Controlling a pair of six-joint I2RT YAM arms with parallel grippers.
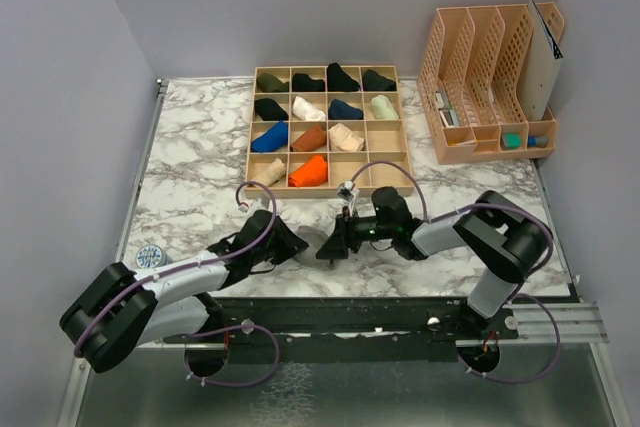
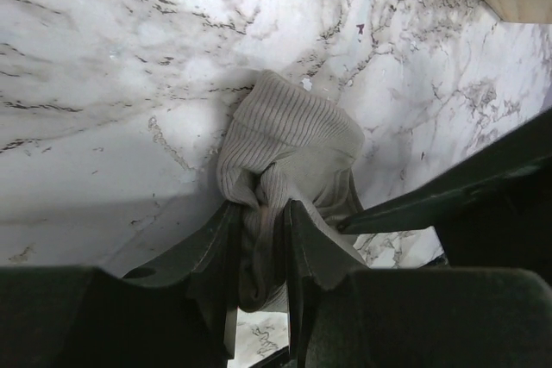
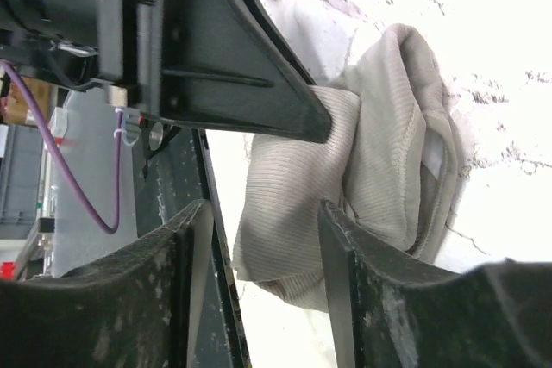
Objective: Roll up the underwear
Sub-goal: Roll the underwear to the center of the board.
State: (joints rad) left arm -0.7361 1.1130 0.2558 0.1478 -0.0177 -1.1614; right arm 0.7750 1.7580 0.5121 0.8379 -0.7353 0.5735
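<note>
Left pincer (image 2: 261, 213) pinches underwear (image 2: 289, 140); top view obscures this.

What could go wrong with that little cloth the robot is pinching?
The left gripper pinches only one bunched end of the underwear, so the loose folds might come unrolled if it lifts. The right gripper stands open around the same cloth, very close to the left gripper. It might snag the fabric or bump the other arm when it moves.
</note>
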